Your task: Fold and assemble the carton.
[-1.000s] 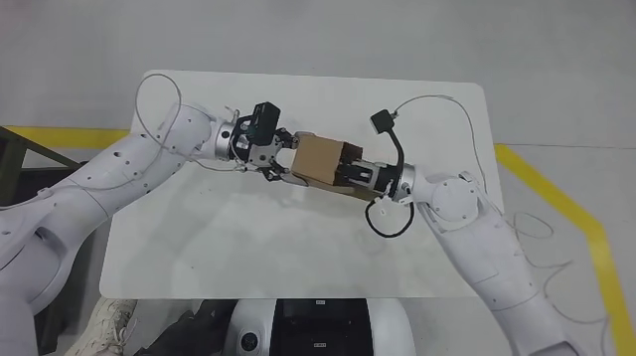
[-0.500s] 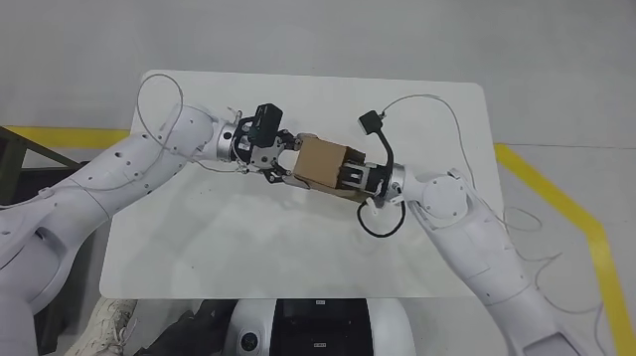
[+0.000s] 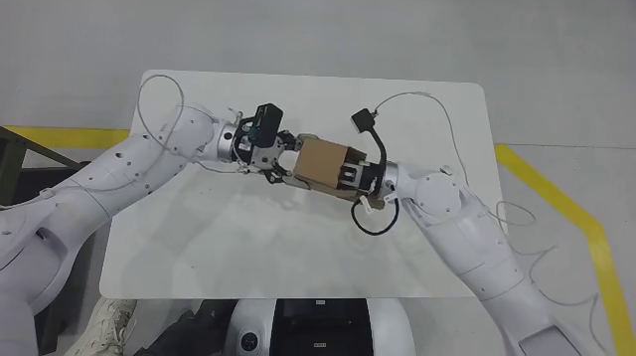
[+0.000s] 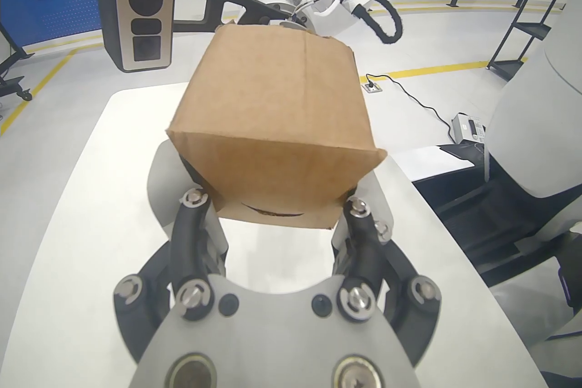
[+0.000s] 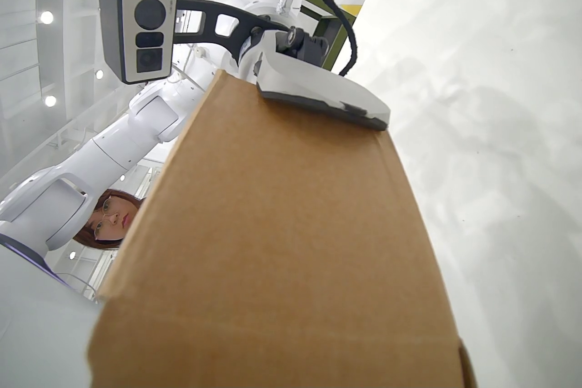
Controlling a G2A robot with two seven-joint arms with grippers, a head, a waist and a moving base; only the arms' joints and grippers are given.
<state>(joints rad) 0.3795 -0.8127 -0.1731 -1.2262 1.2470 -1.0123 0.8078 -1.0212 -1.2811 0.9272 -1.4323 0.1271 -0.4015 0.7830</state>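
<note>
Right hand [image 3: 350, 175] has pushed further into the carton [image 3: 320, 160], which left hand [image 3: 287, 160] clamps.

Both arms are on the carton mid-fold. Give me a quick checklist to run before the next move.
1. Left tool gripping carton: ok, fingers flank its end.
2. Right tool grip: cannot tell from above.
3. Carton body squared open: ok.
4. End flap at left tool tucked: cannot tell.
5. Right arm's cable off the carton: ok.
</note>
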